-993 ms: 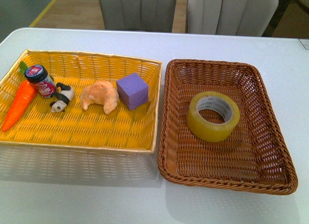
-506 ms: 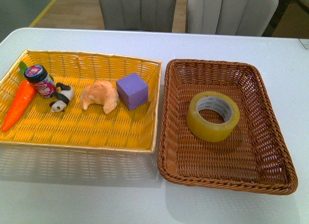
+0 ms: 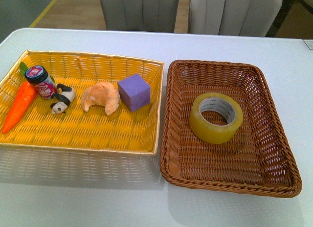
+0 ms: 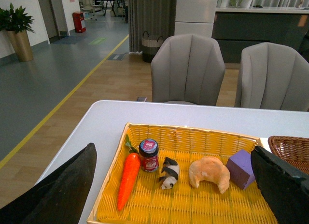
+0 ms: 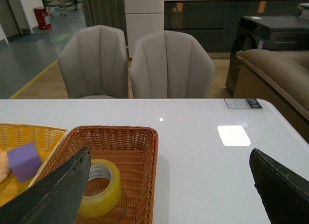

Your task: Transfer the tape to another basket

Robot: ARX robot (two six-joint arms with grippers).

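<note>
The tape (image 3: 215,117), a wide yellowish roll with a white core, lies flat in the middle of the dark brown wicker basket (image 3: 274,139) on the right of the table. Neither arm shows in the front view. In the right wrist view the tape (image 5: 101,190) sits beside one dark finger (image 5: 58,195) of my right gripper (image 5: 169,152), which is open, empty and held up short of the brown basket (image 5: 140,151). My left gripper (image 4: 173,151) is open and empty too, and is held up short of the yellow basket (image 4: 193,134).
The yellow woven basket (image 3: 98,139) on the left holds a toy carrot (image 3: 19,105), a small jar (image 3: 40,81), a panda figure (image 3: 62,99), a croissant (image 3: 101,97) and a purple cube (image 3: 133,92). Two grey chairs (image 3: 195,11) stand behind the white table.
</note>
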